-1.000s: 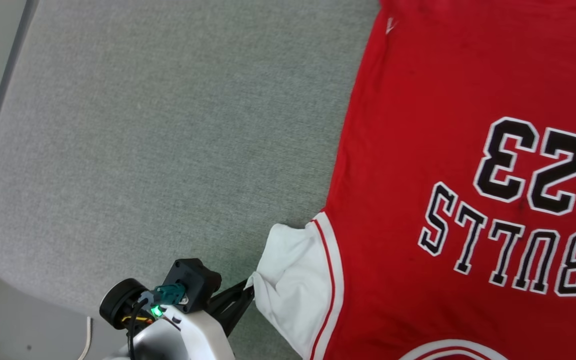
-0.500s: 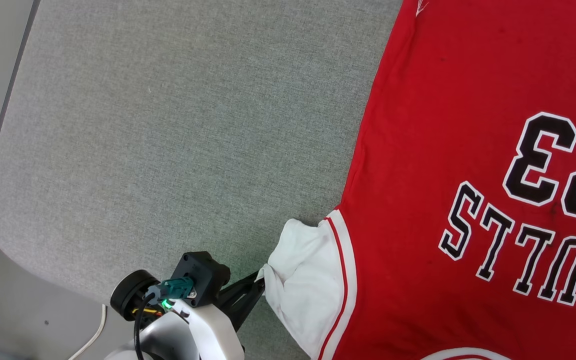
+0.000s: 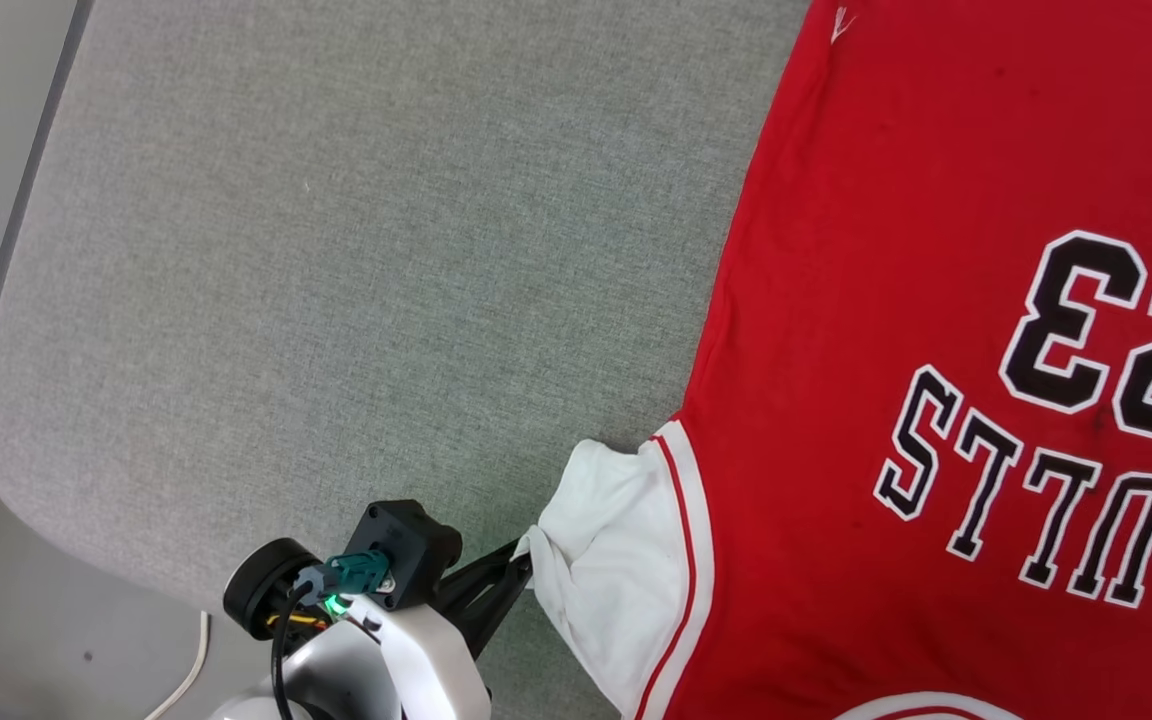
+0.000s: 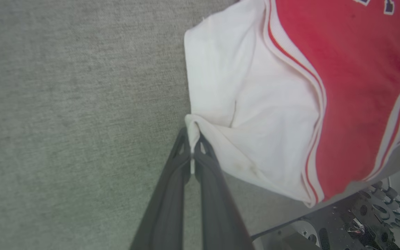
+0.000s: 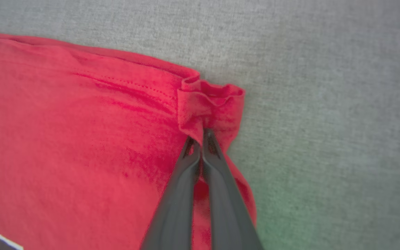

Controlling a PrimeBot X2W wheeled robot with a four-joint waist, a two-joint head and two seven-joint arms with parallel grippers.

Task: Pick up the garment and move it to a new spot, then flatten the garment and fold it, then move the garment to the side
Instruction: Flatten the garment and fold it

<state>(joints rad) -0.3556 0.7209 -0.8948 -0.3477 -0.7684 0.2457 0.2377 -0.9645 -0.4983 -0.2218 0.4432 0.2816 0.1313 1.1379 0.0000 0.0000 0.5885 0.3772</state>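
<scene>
I hold the jersey (image 3: 886, 300) twice: left gripper (image 4: 193, 140) clamped on its white sleeve edge (image 4: 194, 123), right gripper (image 5: 201, 135) clamped on its red hem corner (image 5: 210, 100), body spread between.

right jaws newly closed, pinching garment (image 5: 82, 139) hem corner

The right gripper (image 5: 201, 134) has its two dark fingers pressed together on a bunched corner of the red garment (image 5: 82, 139), where the hem curls up. The rest of it lies flat on the grey surface (image 5: 325, 121).
</scene>
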